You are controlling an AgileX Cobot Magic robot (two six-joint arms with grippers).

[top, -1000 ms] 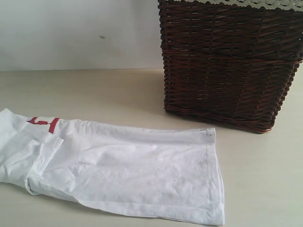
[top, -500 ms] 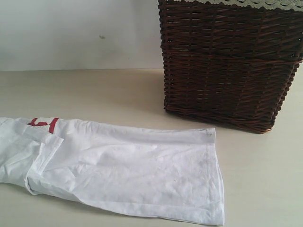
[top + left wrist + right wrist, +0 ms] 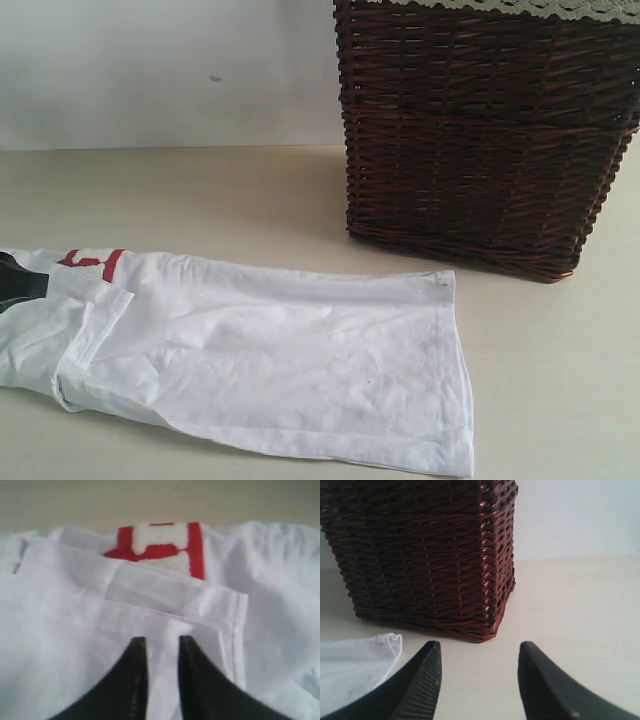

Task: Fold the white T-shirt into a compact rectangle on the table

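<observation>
White T-shirt (image 3: 300,370) lay flat on the table (image 3: 200,190) as a long strip. Its sleeve was folded in at the collar end and its hem end was near the wicker basket (image 3: 480,140) but not touching it.

Left gripper (image 3: 161,640) sat low over the folded sleeve (image 3: 170,597). Its fingers were nearly together, with a thin strip of white cloth showing in the gap. I couldn't tell from the wrist view whether that was a real pinch or just the cloth underneath. Right gripper (image 3: 479,647) was part open with nothing in it, over bare table just beside the hem corner (image 3: 390,640).

My read on the step: take the collar end and fold the strip crosswise toward the hem.
- Grab every layer at the sleeve end, not just the top ply, or the sleeve will flip out.
- Get the right side onto the far edge of the same end so both corners lift level.
- Keep the carry low and land edge on edge.
- Stay clear of the basket.

Writing: fuzzy white lettering on a red band (image 3: 160,547). One character showed and it looked like an "H". The rest was tucked under the sleeve. No brand or tag was readable.
</observation>
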